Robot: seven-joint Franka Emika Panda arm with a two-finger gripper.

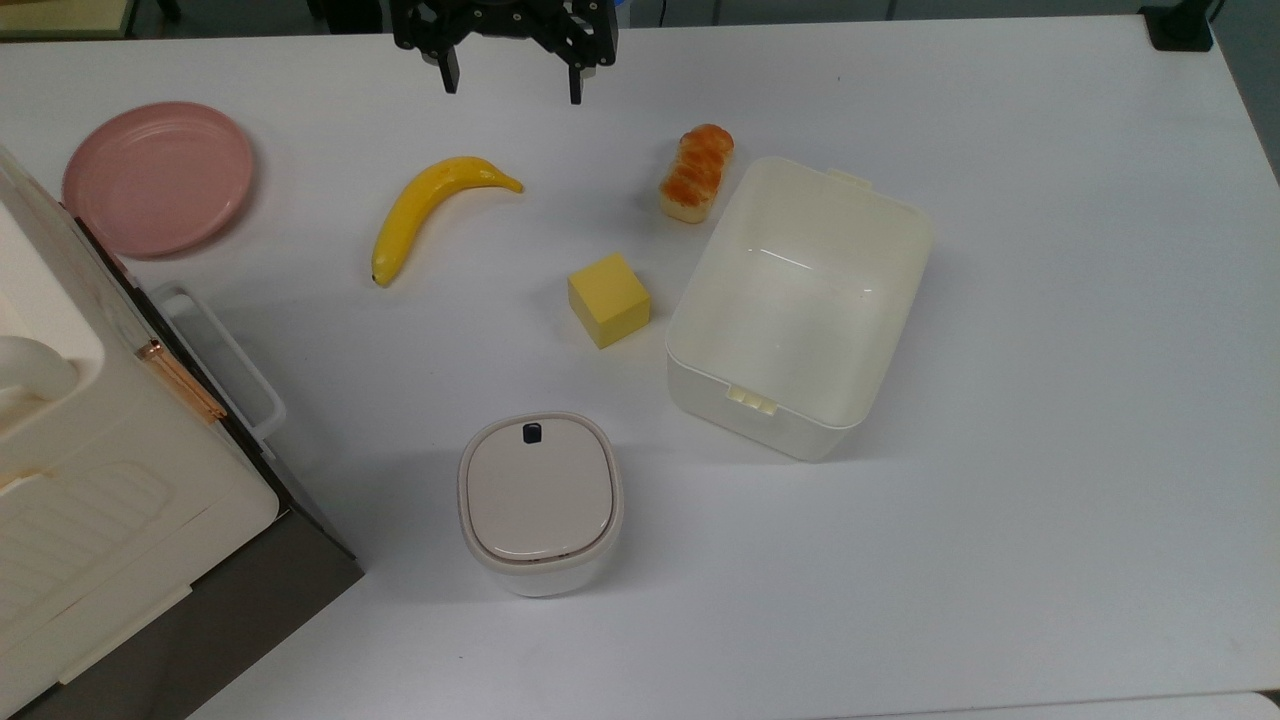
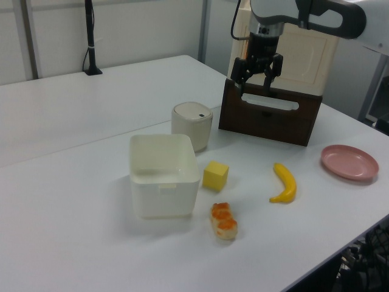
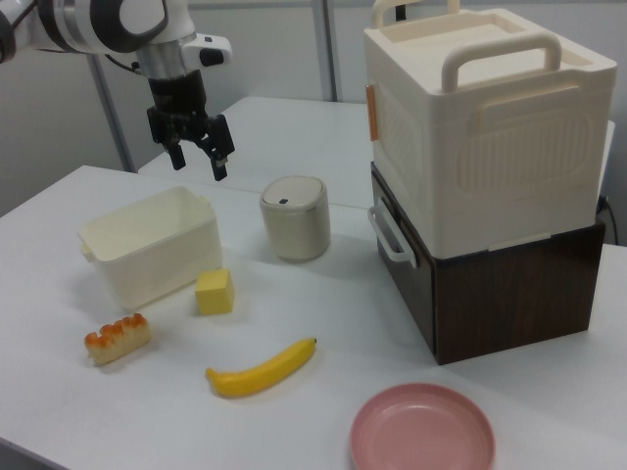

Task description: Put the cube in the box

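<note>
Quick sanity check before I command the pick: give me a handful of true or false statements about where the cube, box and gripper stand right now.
1. The cube lies inside the box. False: it sits on the table beside the box, on the top view's left of it.
2. The gripper is open and holds nothing. True.
3. The box is empty. True.
4. The banana is on the pink plate. False: it lies on the table, apart from the plate.
5. The bread roll rests near the box's outer wall. True.
</note>
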